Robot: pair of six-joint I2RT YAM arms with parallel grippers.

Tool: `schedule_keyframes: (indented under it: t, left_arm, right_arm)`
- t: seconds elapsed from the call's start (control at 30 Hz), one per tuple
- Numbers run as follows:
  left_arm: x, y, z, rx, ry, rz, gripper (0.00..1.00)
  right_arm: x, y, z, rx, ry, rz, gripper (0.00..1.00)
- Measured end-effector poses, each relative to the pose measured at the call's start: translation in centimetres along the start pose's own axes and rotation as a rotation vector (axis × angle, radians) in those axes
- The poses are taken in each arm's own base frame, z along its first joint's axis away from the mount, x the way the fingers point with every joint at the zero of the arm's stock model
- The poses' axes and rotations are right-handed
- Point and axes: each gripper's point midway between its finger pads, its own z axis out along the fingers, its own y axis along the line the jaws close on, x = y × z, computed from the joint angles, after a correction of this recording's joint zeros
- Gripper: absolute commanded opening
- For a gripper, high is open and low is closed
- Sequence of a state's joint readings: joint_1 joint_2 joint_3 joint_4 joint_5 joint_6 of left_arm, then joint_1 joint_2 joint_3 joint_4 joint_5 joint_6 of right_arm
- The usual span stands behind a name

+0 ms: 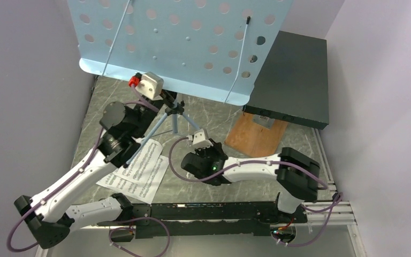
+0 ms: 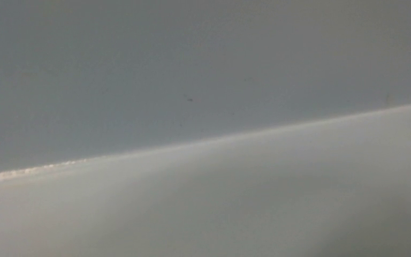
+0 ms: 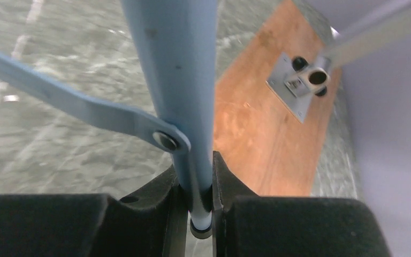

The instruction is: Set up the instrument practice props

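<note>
Step in hand: standing the music stand point(image 1: 182, 37) up. Both arms are on it, and the big blue perforated desk fills the top of the overhead view.
Right claw: the right gripper point(image 3: 195, 182) is pinching a tripod leg point(image 3: 182, 80) low down. In the wrist view the blue tube runs straight between the two dark fingers, with a flat brace strip point(image 3: 75, 104) riveted to it just above.
Left claw: the left gripper point(image 1: 166, 99) is tucked up under the desk's lower lip by the top of the tripod. Its wrist view is a blur of pale blue-grey, so I cannot tell whether it is spread or pinching.
Stand position: at the far middle of the table point(image 1: 214, 115), legs splayed just beside the wooden board point(image 1: 251, 136) that carries the dark box point(image 1: 294, 69).
Pages: the sheet-music pages point(image 1: 139, 170) lie flat on the table under the left arm, not yet on the desk.
Metronome: nowhere in view.
Next move, my read: get the legs planted evenly so the stand bears its own weight, then let go of the leg gently. The desk is top-heavy and could tip.
After that: lifting the pages onto the desk's lip.
</note>
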State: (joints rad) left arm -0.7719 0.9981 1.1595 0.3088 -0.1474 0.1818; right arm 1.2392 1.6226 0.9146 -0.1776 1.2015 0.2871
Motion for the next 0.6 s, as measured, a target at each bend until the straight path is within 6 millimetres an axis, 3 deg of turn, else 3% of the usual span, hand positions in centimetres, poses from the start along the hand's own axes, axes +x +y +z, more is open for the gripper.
schedule_keyframes:
  t: [0.23,0.4,0.47,0.6]
  left_arm:
    - [5.2,0.1,2.8,-0.062,0.068,-0.037,0.0]
    - [8.9,4.1,3.1,-0.127,0.129,-0.152,0.0]
    - [8.9,5.3,3.0,-0.14,0.112,-0.193,0.0]
    - [8.8,5.4,2.2,-0.124,0.086,-0.224,0.0]
  right_arm:
    - [3.8,-2.0,2.0,0.175,0.115,-0.032,0.0]
    - [4.5,-2.2,2.1,0.145,0.124,-0.105,0.0]
    - [3.8,-2.5,2.1,0.134,0.103,-0.122,0.0]
    - [3.6,-2.4,2.5,0.098,0.104,-0.147,0.0]
